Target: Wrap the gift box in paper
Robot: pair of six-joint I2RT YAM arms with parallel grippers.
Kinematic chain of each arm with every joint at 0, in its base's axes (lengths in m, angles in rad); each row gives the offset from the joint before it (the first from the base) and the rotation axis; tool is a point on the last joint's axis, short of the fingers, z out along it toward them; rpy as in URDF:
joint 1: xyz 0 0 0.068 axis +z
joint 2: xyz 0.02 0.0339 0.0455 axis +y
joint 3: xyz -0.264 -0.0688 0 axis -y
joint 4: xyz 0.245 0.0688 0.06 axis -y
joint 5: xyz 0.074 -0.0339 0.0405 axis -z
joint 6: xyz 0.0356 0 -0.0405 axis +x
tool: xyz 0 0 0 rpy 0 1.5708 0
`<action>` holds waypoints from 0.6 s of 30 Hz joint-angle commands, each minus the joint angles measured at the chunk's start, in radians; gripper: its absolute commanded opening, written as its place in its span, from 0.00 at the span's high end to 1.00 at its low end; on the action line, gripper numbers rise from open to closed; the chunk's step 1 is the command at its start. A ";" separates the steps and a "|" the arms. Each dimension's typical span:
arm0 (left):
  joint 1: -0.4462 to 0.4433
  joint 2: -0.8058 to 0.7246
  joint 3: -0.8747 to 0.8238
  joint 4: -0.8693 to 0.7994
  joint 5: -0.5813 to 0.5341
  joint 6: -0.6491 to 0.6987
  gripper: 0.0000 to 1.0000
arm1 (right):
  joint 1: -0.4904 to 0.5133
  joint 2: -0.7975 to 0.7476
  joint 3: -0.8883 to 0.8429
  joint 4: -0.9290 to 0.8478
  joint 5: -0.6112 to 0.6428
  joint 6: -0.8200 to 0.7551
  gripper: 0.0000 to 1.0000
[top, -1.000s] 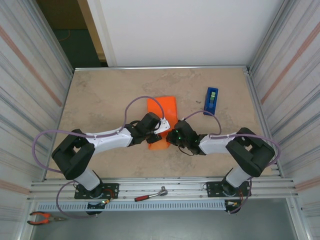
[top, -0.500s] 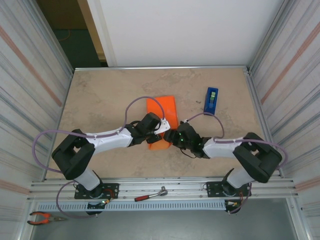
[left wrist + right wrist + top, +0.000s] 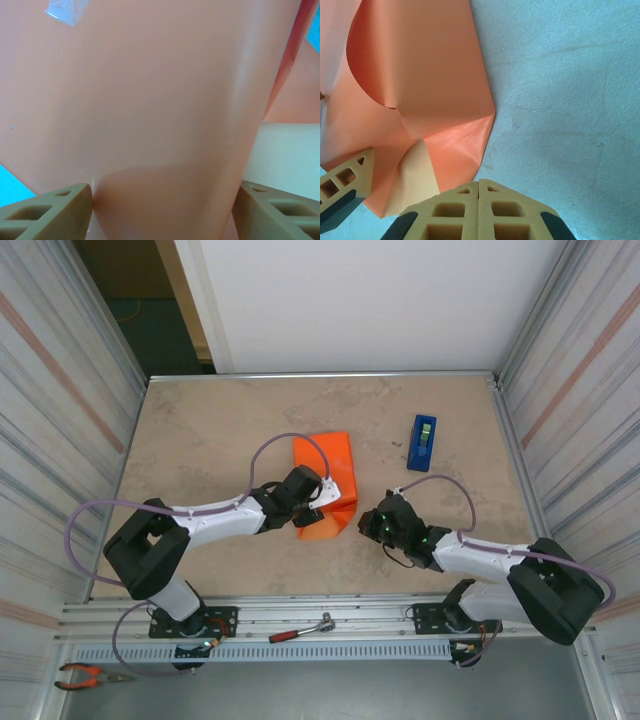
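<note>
Starting from above: on the table [image 3: 200, 430] the paper [image 3: 325, 455] lies near the middle, folded into a bundle, its long axis running twelve to six. Your left gripper [image 3: 320, 508] sits on the bundle's six o'clock end, jaws spread wide and bearing on both flanks of the orange sheet. Your right gripper [image 3: 478, 187] is pinched together with nothing in it, over bare table, and the paper lies at its ten o'clock. Left is the nearer arm. At the bundle's open corner a pale sliver peeks out, probably the gift box [image 3: 417, 172]. I judge that loose flap beside it wants closing next.
</note>
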 commanded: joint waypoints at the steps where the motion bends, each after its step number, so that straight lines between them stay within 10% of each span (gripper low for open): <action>1: -0.012 0.020 -0.007 -0.030 0.032 -0.002 0.27 | 0.002 0.028 0.038 -0.011 0.005 -0.029 1.00; 18: -0.015 0.021 -0.009 -0.029 0.029 -0.001 0.28 | 0.117 0.348 0.174 0.138 -0.026 -0.011 1.00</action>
